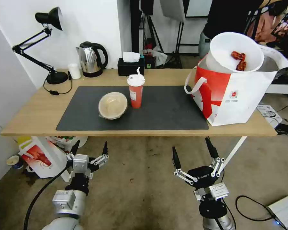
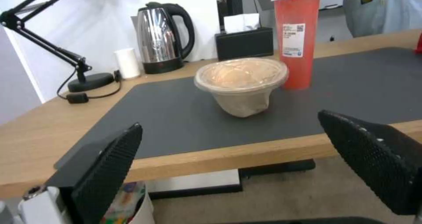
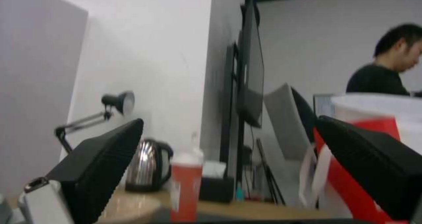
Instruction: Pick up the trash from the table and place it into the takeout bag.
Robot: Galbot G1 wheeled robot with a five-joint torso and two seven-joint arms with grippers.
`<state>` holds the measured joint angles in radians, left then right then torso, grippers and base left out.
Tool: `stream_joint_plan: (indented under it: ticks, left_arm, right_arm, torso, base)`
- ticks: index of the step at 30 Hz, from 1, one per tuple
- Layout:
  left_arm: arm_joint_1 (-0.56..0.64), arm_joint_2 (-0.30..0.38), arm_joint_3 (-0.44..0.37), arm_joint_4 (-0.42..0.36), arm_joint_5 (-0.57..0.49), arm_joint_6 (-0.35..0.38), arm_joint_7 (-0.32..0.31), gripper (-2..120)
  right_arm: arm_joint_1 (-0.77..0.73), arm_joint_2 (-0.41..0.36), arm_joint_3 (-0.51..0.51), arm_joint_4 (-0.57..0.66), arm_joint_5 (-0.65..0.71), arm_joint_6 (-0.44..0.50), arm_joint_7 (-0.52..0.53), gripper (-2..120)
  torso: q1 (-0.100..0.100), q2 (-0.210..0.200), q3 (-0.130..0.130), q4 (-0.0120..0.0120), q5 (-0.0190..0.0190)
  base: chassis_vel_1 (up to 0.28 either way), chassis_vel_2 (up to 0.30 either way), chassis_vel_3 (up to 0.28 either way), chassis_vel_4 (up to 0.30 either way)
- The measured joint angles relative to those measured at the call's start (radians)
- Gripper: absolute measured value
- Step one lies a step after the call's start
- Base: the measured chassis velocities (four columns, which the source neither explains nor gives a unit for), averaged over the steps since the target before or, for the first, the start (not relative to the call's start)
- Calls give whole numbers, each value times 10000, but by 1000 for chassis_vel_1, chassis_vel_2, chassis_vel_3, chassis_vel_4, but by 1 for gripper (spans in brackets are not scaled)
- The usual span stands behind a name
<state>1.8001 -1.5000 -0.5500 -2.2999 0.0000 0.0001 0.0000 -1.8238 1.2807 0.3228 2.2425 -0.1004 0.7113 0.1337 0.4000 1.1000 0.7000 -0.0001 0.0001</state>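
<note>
The takeout bag point(image 1: 233, 95), white with a red patch, stands at the right end of the table point(image 1: 32, 115). The large white bowl point(image 1: 233, 52) with red crayfish scraps sits tilted in its mouth. On the dark grey mat, the shallow tan bowl point(image 1: 112, 105) point(image 2: 242, 82) lies beside the red paper cup point(image 1: 136, 91) point(image 2: 295, 36) point(image 3: 184, 187) with white lid and straw. My left gripper point(image 1: 89, 149) point(image 2: 237, 151) hangs open below the table's front edge, facing the tan bowl. My right gripper point(image 1: 192, 151) point(image 3: 228, 161) is open too, below the edge near the bag point(image 3: 360, 171).
Along the table's back stand a black desk lamp point(image 1: 48, 44), a small white cup point(image 1: 74, 71), a steel kettle point(image 1: 91, 59) and a black tissue box point(image 1: 130, 65). A smaller red-and-white bag point(image 1: 41, 156) sits on the floor under the left end. Cables lie at right.
</note>
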Motion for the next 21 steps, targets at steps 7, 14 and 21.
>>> stream_joint_plan:
  ticks: [7, 14, 21]
  left_arm:
    - [0, 0, 0, 0, 0, 0, 0, 100]
    - [0, 0, 0, 0, 0, 0, 0, 100]
    - [0, 0, 0, 0, 0, 0, 0, 100]
  right_arm:
    - [871, -1041, 118, 951, 1463, -948, -478, 100]
    - [2129, -2650, 322, 1053, 3604, -1449, -1408, 100]
    - [3546, -4593, -11, 873, 5184, -1770, -2070, 100]
  torso:
    - [1, 0, 0, 1, -1]
    - [0, 0, 1, 1, -1]
    - [0, -1, 1, 0, 1]
  base:
    - [0, 0, 0, 0]
    - [0, 0, 0, 0]
    - [0, 0, 0, 0]
